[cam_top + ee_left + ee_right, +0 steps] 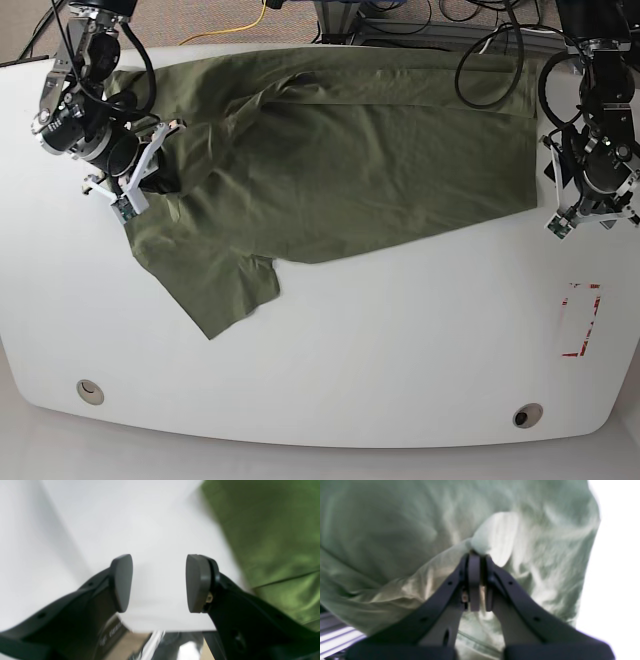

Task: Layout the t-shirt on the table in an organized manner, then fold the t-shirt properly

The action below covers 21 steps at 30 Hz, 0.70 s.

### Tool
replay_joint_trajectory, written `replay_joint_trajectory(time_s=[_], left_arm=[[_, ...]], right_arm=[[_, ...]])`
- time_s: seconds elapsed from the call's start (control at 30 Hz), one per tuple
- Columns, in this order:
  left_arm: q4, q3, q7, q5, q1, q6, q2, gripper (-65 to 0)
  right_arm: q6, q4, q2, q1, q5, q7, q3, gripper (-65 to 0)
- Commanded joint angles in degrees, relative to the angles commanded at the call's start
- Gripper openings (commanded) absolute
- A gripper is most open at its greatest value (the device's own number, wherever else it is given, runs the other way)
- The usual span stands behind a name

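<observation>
One edge of the table [380, 340], the robot's own, has the t-shirt [330, 180] crowded up against it, its cloth doubled in long, loose folds there. That reads as the laying-out step, with proper folding yet to start. A little farther out, the right end effector [480, 580] is closed, its fingers together on a pinched ridge of the t-shirt, which lies beneath and around it. The left end effector [159, 583] stands wide apart with nothing in its grip, over bare tabletop just beside the garment's straight left edge. The next move likely calls for the right to draw its pinch flat and outward while the left takes that edge and holds it taut; pulling one side alone could drag the whole shirt askew. Farther still, a sleeve-like flap [240, 290] juts out at an angle, and beyond it lie the red tape [574, 354] and two grommet holes [90, 392].
</observation>
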Motion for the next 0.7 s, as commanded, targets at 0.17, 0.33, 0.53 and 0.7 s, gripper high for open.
replay_joint_trajectory(time_s=[0.17,0.33,0.53,0.7], left_arm=[[0.00,0.09,0.00,-0.09,0.26,0.00,0.09,-33.8],[0.00,0.09,0.00,0.00,0.18,0.00,1.14,-33.8],[0.00,0.09,0.00,0.00,0.26,0.00,1.14,-33.8],[0.00,0.09,0.00,0.00,0.26,0.00,1.23,-33.8]], right_arm=[[0.00,-8.88,0.88,0.88,-1.05,1.23,0.18,-59.8],[0.00,-22.95,0.88,2.73,-6.95,6.33,0.26,-37.7],[0.00,-31.65,1.67,3.52,-10.37,9.85,2.02,-3.0],[0.00,-28.66,2.46,0.97,-10.29,9.93,5.19,0.0]])
